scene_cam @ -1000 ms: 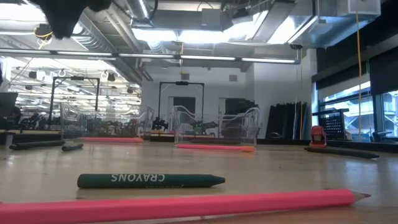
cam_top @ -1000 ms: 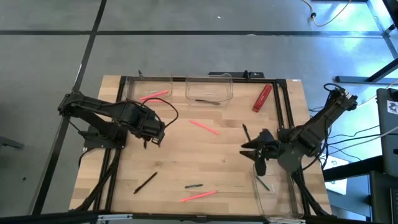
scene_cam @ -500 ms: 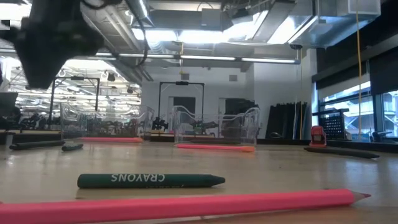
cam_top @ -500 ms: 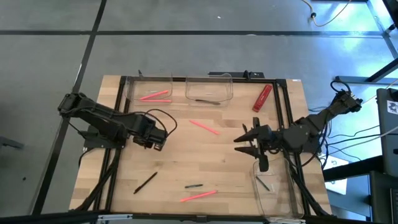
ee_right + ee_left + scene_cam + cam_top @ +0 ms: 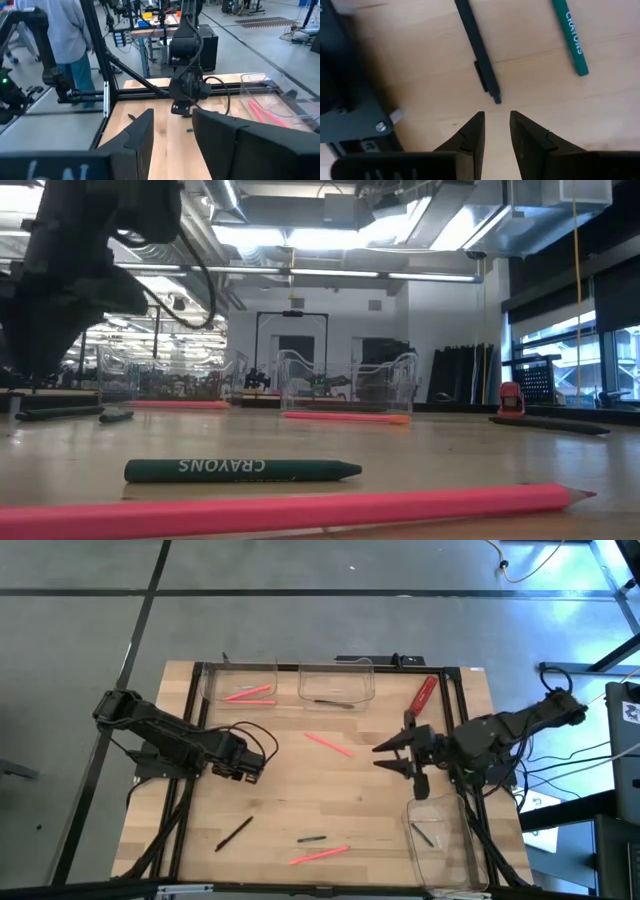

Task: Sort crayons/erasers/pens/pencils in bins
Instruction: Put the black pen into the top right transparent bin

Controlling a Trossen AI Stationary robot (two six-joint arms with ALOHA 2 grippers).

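wooden counter [image 5: 330, 790] fills the middle of the high view, ringed by grey floor. two clear bins [image 5: 336, 682] stand along its upper edge and a third sits at the lower right; the upper middle one and the lower right one each hold a dark stick, though whether these are pens cannot be told. a black pen [image 5: 234, 833] lies loose at the lower left of the counter, with a green crayon [image 5: 311, 838] and a pink pencil [image 5: 319, 856] further right along the bottom. the left claw [image 5: 252, 771] hovers at the centre left, its fingers [image 5: 472, 134] spread a little and empty; its wrist view shows the pen just past the tips. the right claw [image 5: 395, 752] hangs at the centre right above the lower right bin, spread and empty. a red object [image 5: 421, 696] lies at the upper right.
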